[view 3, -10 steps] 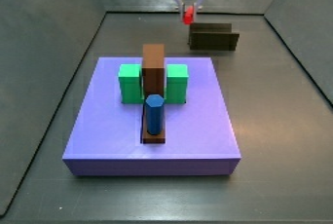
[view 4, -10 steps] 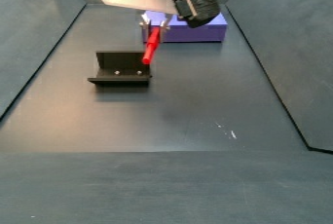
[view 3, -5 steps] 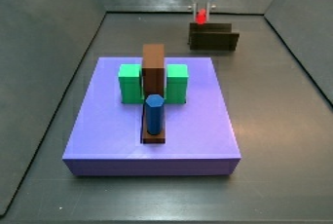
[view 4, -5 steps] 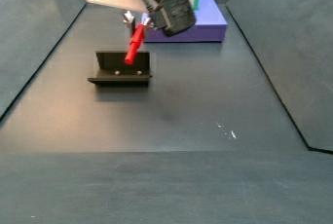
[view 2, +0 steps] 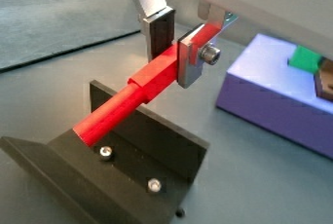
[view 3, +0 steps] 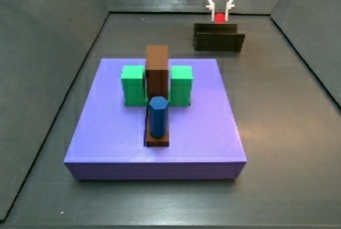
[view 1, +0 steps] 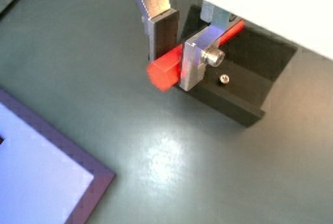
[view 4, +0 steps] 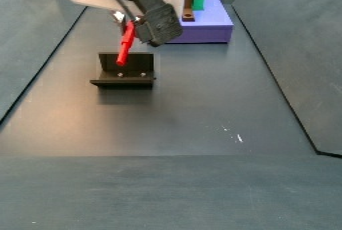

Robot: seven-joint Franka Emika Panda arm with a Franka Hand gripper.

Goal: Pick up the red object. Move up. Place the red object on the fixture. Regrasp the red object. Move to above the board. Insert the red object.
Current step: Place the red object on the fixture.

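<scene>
The claw [view 2: 173, 41] clamps the red peg [view 2: 128, 99] near its upper end, holding it tilted above the fixture [view 2: 120, 154], lower tip near the upright wall, presumably for placement; purple board [view 2: 268, 101] lies apart.

Claw [view 4: 130, 19] over the fixture [view 4: 123, 71]: its body hides the red object's [view 4: 126, 46] upper end in a side view. Wrist views crop the board [view 2: 279, 96] at the edge. Whether peg touches fixture is unclear.

Robot test cell, bare dark walled floor [view 4: 201, 124], flat-coloured board [view 3: 186, 138], claw [view 3: 221, 12] over the fixture [view 3: 218, 40]
</scene>
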